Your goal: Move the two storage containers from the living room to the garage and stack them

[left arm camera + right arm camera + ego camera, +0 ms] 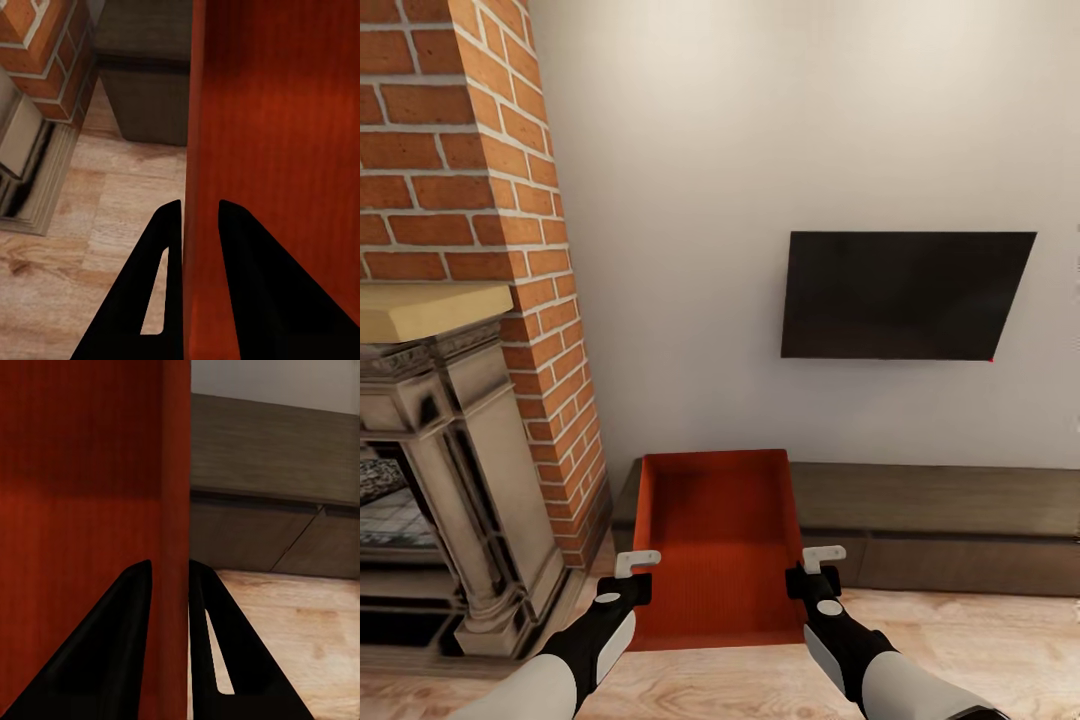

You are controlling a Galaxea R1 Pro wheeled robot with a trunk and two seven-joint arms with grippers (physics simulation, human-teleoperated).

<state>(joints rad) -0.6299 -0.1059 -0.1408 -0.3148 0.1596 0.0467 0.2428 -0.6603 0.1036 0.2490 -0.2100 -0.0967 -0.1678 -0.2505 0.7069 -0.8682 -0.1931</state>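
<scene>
1 storage container (720, 540) clamped by left gripper (628, 575) and right gripper (815, 568) above wood floor (980, 640), brick fireplace (460, 300) alongside.

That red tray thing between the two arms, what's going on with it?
The robot is holding a red storage container off the wood floor with both arms. The left gripper pinches one long side wall and the right gripper pinches the opposite wall, each with a finger on either side. It faces a white wall with a dark TV above a low brown cabinet, beside a brick fireplace. This is the living room.
</scene>
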